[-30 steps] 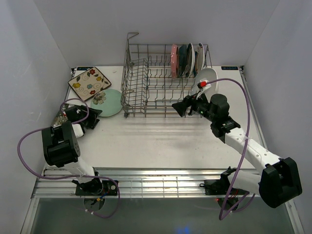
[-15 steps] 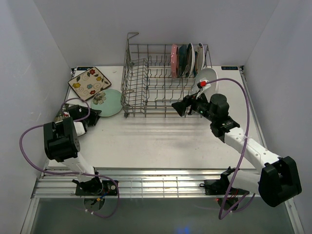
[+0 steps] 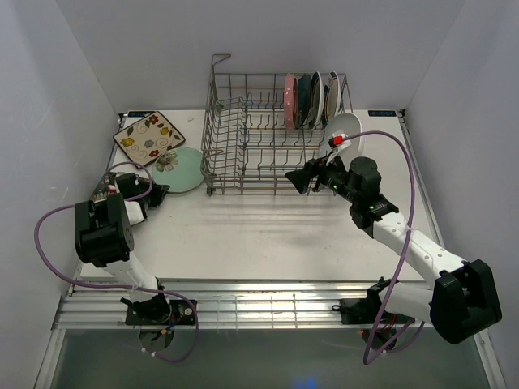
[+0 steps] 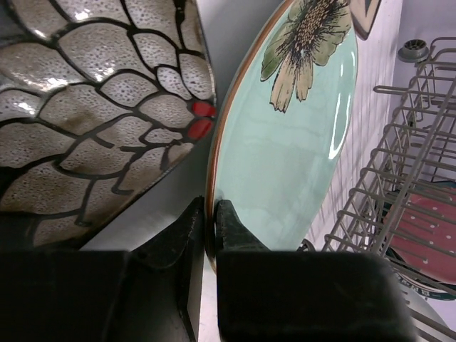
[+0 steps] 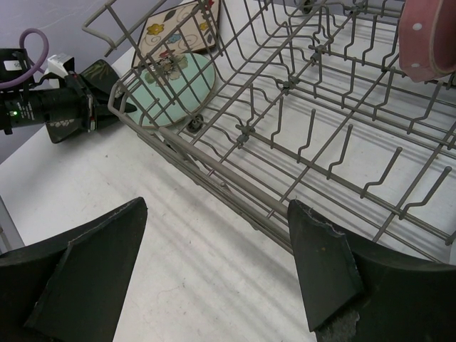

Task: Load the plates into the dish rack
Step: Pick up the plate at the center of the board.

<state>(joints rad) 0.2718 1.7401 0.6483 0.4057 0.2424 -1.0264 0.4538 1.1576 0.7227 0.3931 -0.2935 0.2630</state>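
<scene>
Left of the dish rack (image 3: 251, 138), on the table (image 3: 268, 235): mint round plate (image 4: 292, 142) lies flat, near the rack's left front corner. Left tool (image 4: 211, 217) is clenched on the plate's rim at the edge furthest from the rack, one finger each side. Right tool (image 5: 206, 274) hangs at the rack's front wall, spread wide, nothing in it. Pink dotted plate (image 3: 289, 101) and others stand in the rack's back right rows.

Risks noted, by judgement:

1. Slip. Grip is a thin pinch at the very edge of a glazed rim, w/ the whole plate cantilevered toward the rack. On lift it may pivot or slide out and drop.
2. Neighbour, outer side. Dark floral plate (image 4: 92, 107) sits just beside the mint one, further from the rack, only a strip of table between. Outer finger is close to it; a sideways tug could shove it.
3. Neighbour, rear left of rack. Cream floral square plate (image 3: 148, 138) has a corner at the mint plate's edge. Cannot tell if it overlaps; if so, lifting may drag or tip it.
4. Rack strike. Plate edge near the rack's left wall could catch the wires if swung low.
5. Arm conflict. Right tool occupies the rack's front; a path across there risks contact.

Rec: lift slow, clear the wall top first.
</scene>
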